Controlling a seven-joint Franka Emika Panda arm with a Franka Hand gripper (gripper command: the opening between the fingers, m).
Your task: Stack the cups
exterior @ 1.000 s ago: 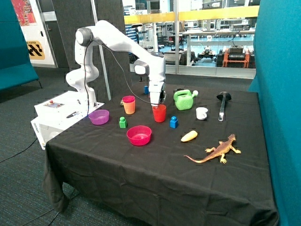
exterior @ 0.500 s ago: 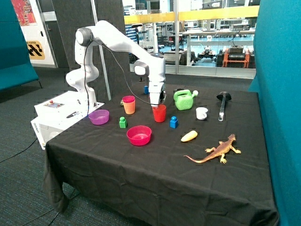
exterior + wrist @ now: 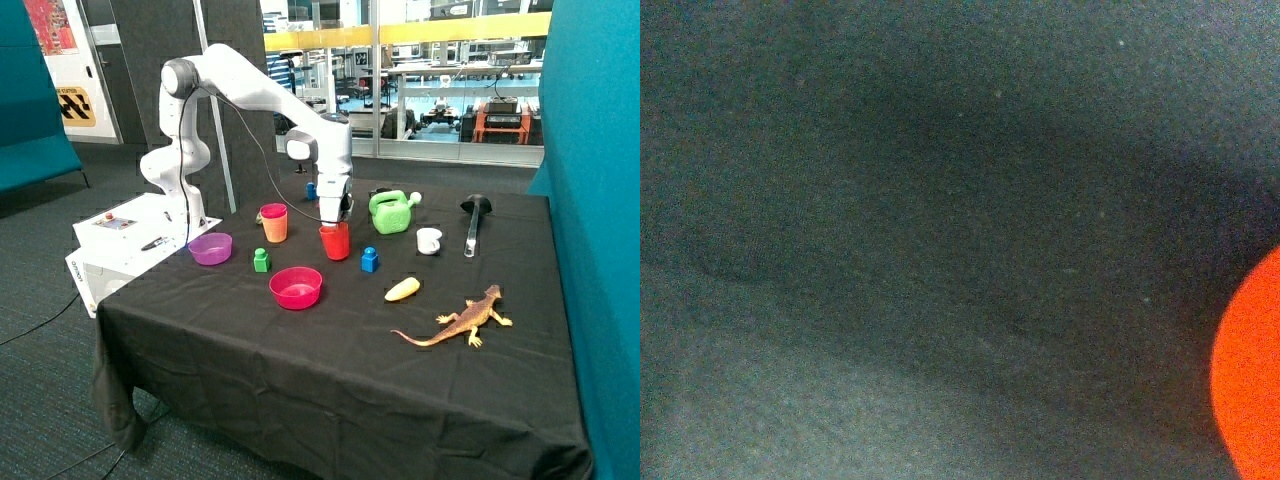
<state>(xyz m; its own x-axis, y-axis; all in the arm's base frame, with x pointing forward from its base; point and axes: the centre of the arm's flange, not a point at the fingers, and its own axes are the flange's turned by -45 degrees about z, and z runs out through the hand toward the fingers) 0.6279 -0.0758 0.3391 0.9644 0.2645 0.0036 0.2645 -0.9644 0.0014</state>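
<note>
The red cup (image 3: 335, 241) sat near the middle of the black table (image 3: 330, 350), and my gripper (image 3: 333, 222) was down at its rim, though I could not tell whether it had hold of it. I judged I was picking it up; next it needed carrying to the stacked pink and orange cup (image 3: 274, 222) at its nine o'clock. My arm reached forward, wrist pointing straight down.

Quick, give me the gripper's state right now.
Gripper: down at the rim of the red-orange cup on the black table; whether it is open, shut or holding the cup cannot be told.
</note>
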